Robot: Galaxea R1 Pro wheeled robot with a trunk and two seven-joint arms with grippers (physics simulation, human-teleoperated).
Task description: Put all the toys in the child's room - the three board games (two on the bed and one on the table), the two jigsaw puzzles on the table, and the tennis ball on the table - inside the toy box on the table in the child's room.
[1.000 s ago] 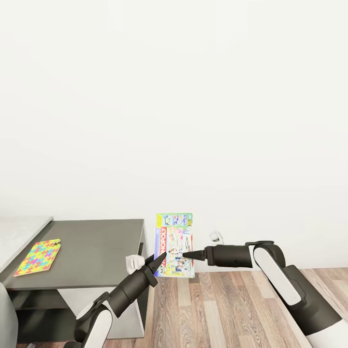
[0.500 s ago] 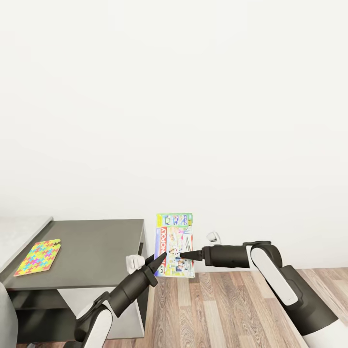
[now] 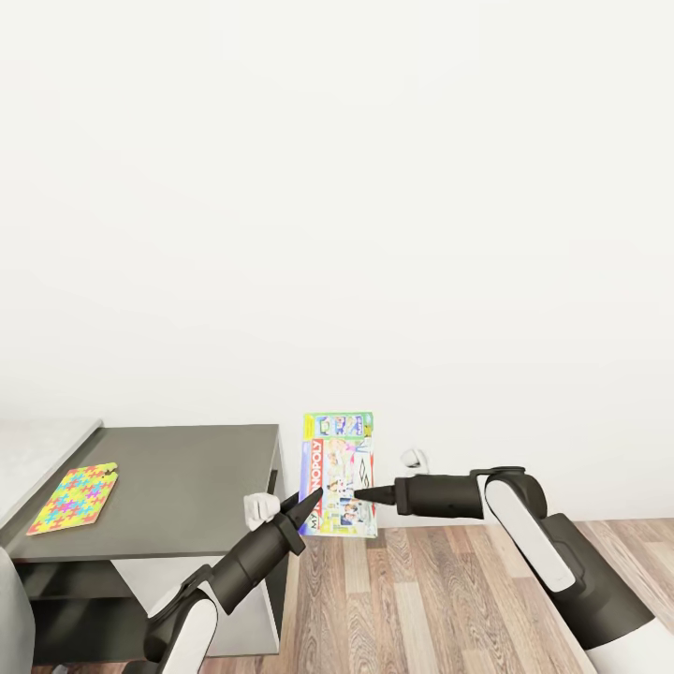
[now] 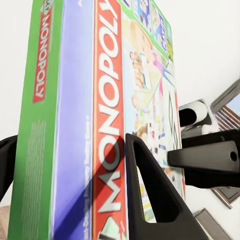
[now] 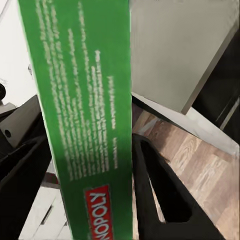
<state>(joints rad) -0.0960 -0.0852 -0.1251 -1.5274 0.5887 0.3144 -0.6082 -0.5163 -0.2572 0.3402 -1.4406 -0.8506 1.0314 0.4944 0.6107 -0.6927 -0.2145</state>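
A board game (image 3: 338, 476) with a green edge and the red word MONOPOLY, up in the air and standing tall. Just beside the end of a low dark grey cabinet (image 3: 187, 487), in front of the white wall (image 3: 374, 187) and above the wood floor (image 3: 449, 599). Pinched from two sides. At its lower corner on the cabinet side, the left gripper (image 3: 304, 510), closed on the box. In the left wrist view, the same box (image 4: 100, 125) right between the two black fingers (image 4: 150, 195) of the left gripper (image 4: 70, 145): one finger flat on the picture side, the other only a dark bit at the back. At the other side of the box, the right gripper (image 3: 360, 493), closed on it too. In the right wrist view, the thin green side of the box (image 5: 85, 115) sitting tight in the right gripper (image 5: 85, 135), with one black finger (image 5: 155, 190) on each side. Also in the left wrist view, the right gripper (image 4: 210, 160) coming in close to the picture side. Tips of the fingers partly hidden behind the box, so hard to tell how far in. Small print on the green side too blurry to read. On the cabinet top, well apart from the box, a bright jigsaw puzzle (image 3: 73, 498) lying flat. Beside it, a piece of the light grey table (image 3: 37, 449), cut off at the edge. Near the right arm, a small white part of the arm itself, too tiny to name.
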